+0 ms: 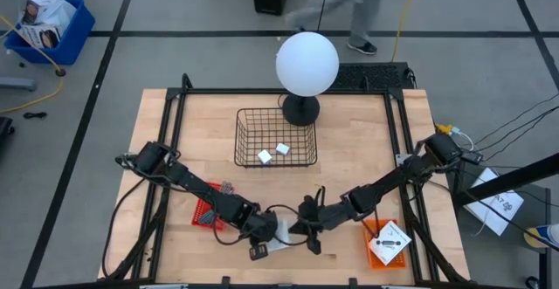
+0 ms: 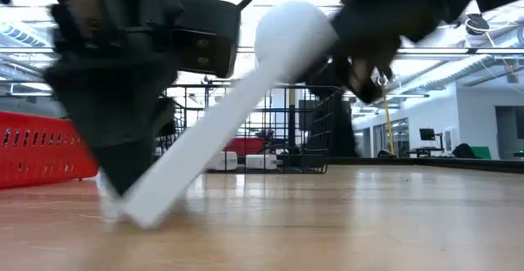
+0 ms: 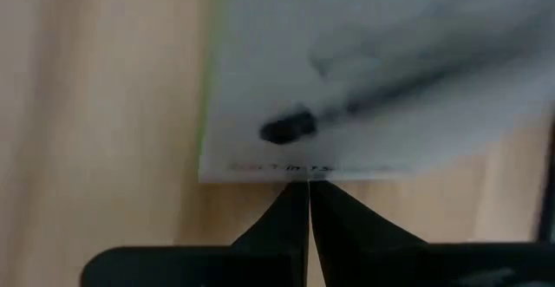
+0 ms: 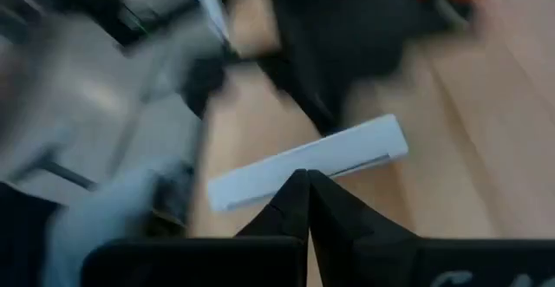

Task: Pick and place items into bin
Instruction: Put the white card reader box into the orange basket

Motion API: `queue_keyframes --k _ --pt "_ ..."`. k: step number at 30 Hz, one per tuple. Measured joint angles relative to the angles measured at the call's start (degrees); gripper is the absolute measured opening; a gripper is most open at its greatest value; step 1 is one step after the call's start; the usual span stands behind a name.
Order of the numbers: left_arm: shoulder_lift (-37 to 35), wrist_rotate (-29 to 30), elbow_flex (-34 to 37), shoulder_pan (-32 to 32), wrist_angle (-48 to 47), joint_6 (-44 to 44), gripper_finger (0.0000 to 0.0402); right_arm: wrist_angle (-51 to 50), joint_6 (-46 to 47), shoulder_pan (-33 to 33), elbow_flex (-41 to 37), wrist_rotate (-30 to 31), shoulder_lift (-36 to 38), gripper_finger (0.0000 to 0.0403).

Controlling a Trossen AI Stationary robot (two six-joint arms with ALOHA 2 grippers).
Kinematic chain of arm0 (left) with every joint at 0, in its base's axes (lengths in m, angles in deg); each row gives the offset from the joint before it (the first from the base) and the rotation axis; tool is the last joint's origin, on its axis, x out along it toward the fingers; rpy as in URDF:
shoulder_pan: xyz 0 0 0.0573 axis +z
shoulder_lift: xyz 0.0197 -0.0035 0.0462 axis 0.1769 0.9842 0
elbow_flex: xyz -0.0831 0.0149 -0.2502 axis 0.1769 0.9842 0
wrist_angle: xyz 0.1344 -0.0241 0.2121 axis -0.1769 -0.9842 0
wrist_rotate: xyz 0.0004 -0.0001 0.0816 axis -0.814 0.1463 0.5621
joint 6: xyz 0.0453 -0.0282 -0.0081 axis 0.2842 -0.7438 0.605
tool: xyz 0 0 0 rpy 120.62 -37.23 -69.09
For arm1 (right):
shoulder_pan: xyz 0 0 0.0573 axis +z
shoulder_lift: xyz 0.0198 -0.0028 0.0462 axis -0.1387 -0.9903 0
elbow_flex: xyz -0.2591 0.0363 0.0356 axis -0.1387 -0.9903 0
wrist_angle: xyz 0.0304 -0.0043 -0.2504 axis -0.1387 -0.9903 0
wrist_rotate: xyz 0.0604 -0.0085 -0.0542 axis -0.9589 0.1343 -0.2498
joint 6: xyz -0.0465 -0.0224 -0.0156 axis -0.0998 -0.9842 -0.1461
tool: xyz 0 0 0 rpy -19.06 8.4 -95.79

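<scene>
Two sets of dark fingers low over the front of the pale wooden tabletop [image 1: 349,184], the right set higher than the left. Left gripper [image 3: 305,190] clenched on the edge of a thin white box [image 2: 205,132]; box tilted, its lower end down on the wood beside that gripper, its upper end raised toward the right gripper [image 4: 301,179]. Right fingers pressed together too, tips at the box's edge; cannot tell whether gripping it. Black smudge-like mark on the box's face and one line of small print along its edge, too blurred to read.

To either side, a red tray [image 1: 203,212] under the left arm and an orange tray [image 1: 371,252] under the right, with a second flat item, white with black marks, lying in the orange one. Beyond these, mid-table, a black wire basket [image 1: 240,141] with two white blocks [image 1: 265,156] [image 1: 283,149] inside, just apart. Just behind the basket, a white globe lamp [image 1: 307,62] on a dark base.

Past the tabletop, grey floor with dark lines, a blue bin [image 1: 77,23] off the far left corner, a person [image 1: 354,10] walking by. Bright hall with ceiling lights in the low view.
</scene>
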Motion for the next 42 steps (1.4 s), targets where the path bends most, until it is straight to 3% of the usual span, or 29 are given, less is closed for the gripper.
queue_keyframes --k 9,42 --pt "0.2 2.9 0.0 0.5 5.8 -0.1 0.0024 -0.1 -0.3 0.0 0.0 1.2 0.0 0.0" --pt "0.0 6.9 0.0 0.6 6.9 -1.6 0.0024 2.0 -2.7 -0.1 -0.5 4.5 -0.4 0.0"
